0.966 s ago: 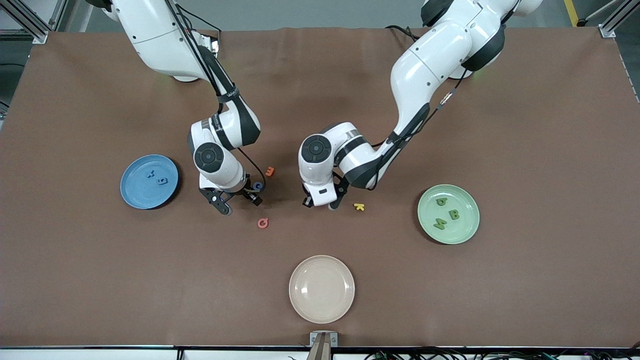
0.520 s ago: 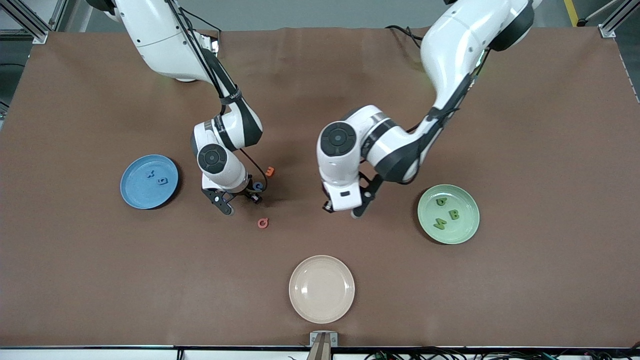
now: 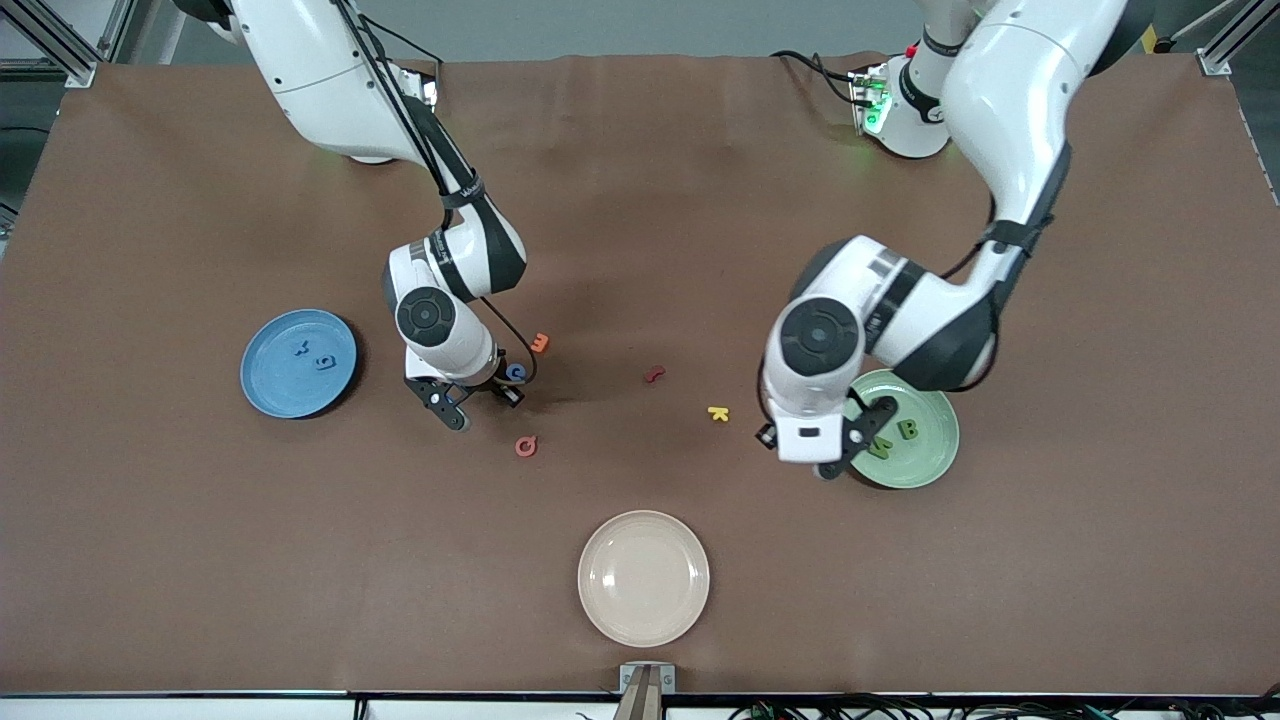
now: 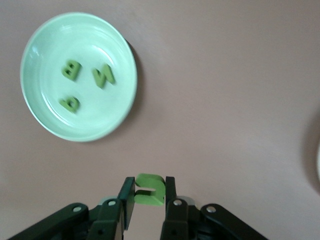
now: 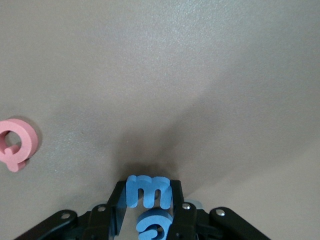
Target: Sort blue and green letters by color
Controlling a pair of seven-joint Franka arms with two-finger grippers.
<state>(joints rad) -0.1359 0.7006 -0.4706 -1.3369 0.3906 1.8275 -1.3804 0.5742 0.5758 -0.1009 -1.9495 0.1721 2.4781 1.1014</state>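
Right gripper we see low at the table, pinching a blue letter near the pink Q | left gripper we see squeezing a green letter beside the green plate

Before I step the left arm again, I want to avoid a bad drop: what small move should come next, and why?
Probably carry the left gripper a little farther over the green plate before releasing. It is shut on a green letter, but the wrist view shows bare table beneath, with the plate and its three green letters off to one side.
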